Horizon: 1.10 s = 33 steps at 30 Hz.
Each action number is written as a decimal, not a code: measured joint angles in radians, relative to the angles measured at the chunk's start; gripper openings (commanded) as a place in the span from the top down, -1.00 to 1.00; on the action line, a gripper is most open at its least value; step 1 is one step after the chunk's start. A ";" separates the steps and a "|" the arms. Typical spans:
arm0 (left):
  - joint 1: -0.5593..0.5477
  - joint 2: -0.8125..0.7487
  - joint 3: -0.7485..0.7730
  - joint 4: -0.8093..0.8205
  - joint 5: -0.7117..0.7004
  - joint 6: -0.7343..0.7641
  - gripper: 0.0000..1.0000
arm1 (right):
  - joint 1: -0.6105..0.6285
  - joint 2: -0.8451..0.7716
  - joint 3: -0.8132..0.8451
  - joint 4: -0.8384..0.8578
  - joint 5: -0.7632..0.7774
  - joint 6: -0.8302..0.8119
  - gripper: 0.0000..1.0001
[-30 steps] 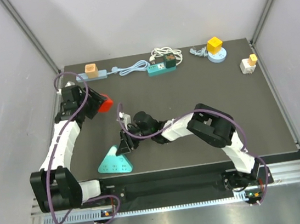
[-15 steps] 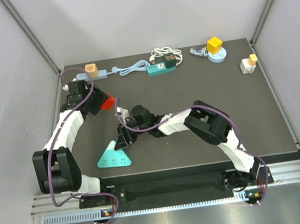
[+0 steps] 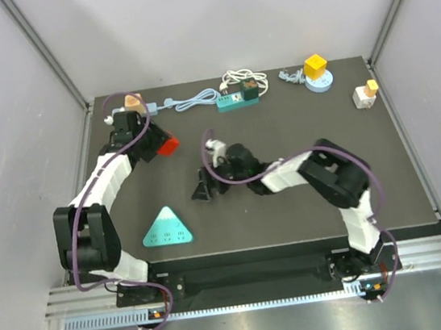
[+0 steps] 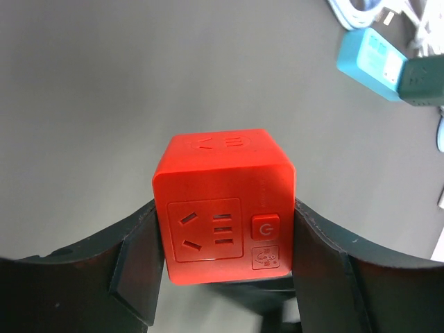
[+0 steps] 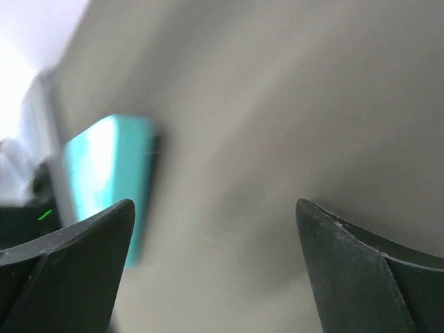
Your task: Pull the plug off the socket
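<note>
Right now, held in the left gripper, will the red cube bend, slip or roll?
The red cube looks like rigid moulded plastic, so it probably will not bend. Its smooth flat sides, pinched by the left gripper, might slip slightly. Set down, flat faces should prevent rolling.

Several sockets on a dark table (image 3: 285, 225).
Back left, a red plastic cube socket (image 3: 168, 146) held in the left gripper; nearer, in front, a teal triangular plastic socket (image 3: 167, 229).

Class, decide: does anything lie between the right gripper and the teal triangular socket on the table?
Nothing visible. Only bare table separates the open right gripper from the teal triangular socket. The red cube sits in the left gripper, off to the side.
</note>
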 measured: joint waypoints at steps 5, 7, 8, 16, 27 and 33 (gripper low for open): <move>-0.037 0.063 0.010 0.089 0.019 0.003 1.00 | -0.132 -0.214 -0.221 0.079 0.203 -0.045 -0.96; -0.041 0.100 0.010 0.142 0.037 -0.005 1.00 | -0.192 -0.261 -0.280 0.158 0.244 -0.039 -0.96; -0.041 0.122 0.010 0.175 0.041 -0.009 1.00 | -0.214 -0.272 -0.301 0.185 0.256 -0.034 -0.96; -0.042 0.237 -0.113 0.561 -0.031 -0.177 1.00 | -0.262 -0.278 -0.348 0.273 0.286 -0.003 -0.96; -0.043 0.304 -0.288 0.855 -0.277 -0.400 1.00 | -0.265 -0.264 -0.346 0.317 0.256 0.022 -0.95; -0.046 0.211 -0.353 0.806 -0.362 -0.445 0.84 | -0.265 -0.233 -0.345 0.334 0.229 0.047 -0.95</move>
